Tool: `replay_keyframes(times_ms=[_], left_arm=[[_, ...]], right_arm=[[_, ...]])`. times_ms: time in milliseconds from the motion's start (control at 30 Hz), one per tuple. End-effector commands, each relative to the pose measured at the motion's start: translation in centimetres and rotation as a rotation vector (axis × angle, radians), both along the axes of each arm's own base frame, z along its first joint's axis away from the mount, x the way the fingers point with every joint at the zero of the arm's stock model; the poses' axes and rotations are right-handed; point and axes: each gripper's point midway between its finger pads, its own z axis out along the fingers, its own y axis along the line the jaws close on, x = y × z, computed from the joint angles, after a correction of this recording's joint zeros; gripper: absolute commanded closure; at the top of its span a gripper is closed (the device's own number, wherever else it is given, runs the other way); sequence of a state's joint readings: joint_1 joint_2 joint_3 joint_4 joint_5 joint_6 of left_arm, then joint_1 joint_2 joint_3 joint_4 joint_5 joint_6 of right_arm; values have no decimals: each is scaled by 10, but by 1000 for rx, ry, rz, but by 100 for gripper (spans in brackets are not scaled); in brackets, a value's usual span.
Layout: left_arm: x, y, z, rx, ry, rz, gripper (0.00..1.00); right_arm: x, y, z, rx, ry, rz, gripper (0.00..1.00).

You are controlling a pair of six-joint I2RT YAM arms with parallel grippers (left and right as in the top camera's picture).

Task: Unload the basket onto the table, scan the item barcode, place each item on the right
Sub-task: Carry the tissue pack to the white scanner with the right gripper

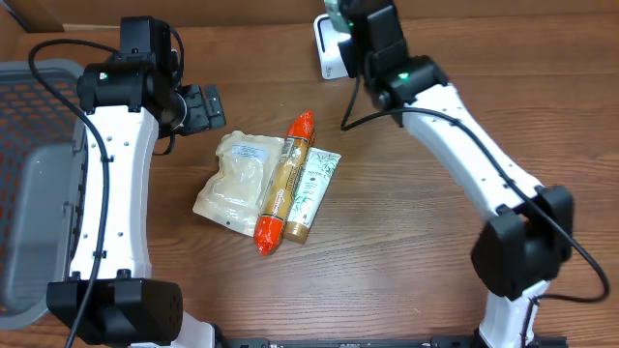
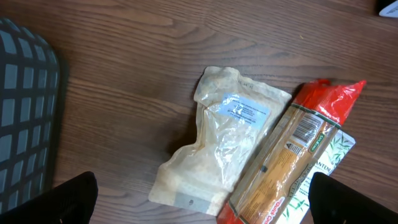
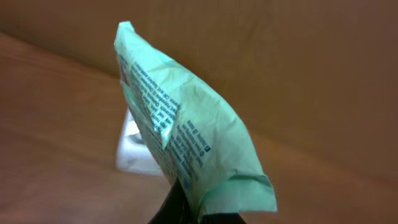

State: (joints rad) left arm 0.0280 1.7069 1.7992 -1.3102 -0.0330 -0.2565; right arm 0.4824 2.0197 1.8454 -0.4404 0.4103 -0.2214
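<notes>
The pale green printed packet (image 3: 186,130) is pinched by its lower end in the fully closed right gripper (image 3: 198,216) and held upright just before the white scanner (image 1: 329,53) at the table's far edge. Presentation to the scanner is judged to be the step in hand. No barcode can be made out, so the packet probably needs turning towards the scanner. Bare table is left around it. The left gripper (image 1: 209,106) is spread wide and empty, near a clear pouch (image 2: 230,143) and a red-ended packet (image 2: 292,155) mid-table.
</notes>
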Motion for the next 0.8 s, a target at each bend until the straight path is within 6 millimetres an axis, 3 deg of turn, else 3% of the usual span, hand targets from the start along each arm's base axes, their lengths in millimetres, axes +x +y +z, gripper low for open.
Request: replay_keyframes(times_ms=[0, 167, 367, 600, 767], left_arm=[[1, -2, -4, -12, 9, 8, 0], [1, -2, -4, -12, 9, 8, 0], [1, -2, -4, -12, 10, 8, 0], [1, -2, -4, -12, 10, 8, 0], [1, -2, -4, -12, 10, 8, 0]], right_arm=[[24, -28, 8, -303, -90, -53, 96], [47, -29, -12, -494, -133, -55, 96], [63, -15, -42, -698, -138, 59, 96], [69, -7, -57, -753, -142, 113, 96], [69, -4, -56, -763, -148, 122, 96]])
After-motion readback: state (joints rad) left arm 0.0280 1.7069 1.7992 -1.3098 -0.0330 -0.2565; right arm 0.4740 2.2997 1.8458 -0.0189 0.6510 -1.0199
